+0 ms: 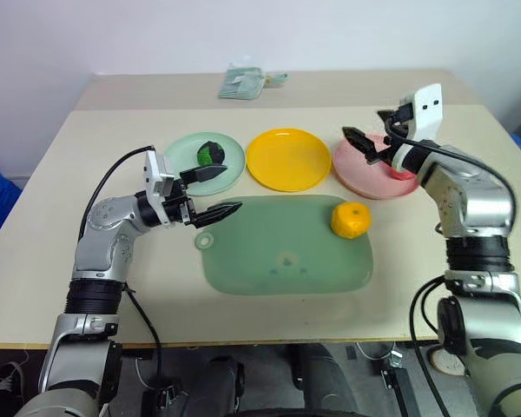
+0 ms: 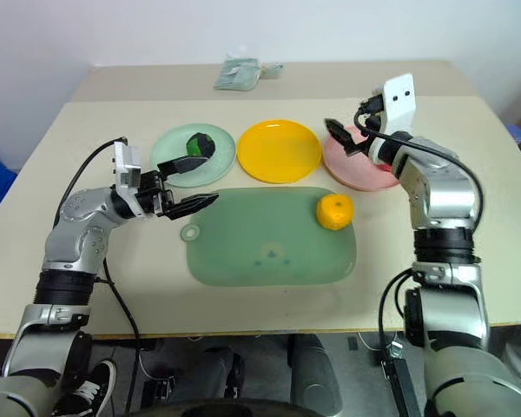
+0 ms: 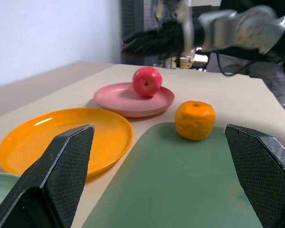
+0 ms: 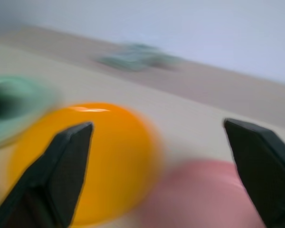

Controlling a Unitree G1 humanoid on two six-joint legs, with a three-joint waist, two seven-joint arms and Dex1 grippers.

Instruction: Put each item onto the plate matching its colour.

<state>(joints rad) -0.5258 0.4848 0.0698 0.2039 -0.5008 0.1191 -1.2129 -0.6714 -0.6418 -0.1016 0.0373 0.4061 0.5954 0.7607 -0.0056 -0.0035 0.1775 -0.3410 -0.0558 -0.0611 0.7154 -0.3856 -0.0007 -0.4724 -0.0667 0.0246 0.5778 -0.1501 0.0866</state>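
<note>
Right gripper: moving fast above the pink plate, fingers spread wide with nothing between them, a stance that suggested the load had been given up there. Apple: found resting on the pink plate, its colour matched, so that pairing was judged done. Left gripper: held just over the near rim of the green plate and the mat's corner, fingers likewise parted and empty. Dark green item: seated on the green plate, touching no finger; that pairing was also judged done. Orange: left on the mat, near its far right corner, apart from both grippers and off any plate. Yellow plate: set between the other two plates, bare, just beyond the mat, evidently kept for the orange. One item was judged outstanding. A folded green cloth was noted at the table's far edge, unconcerned with the sorting.
</note>
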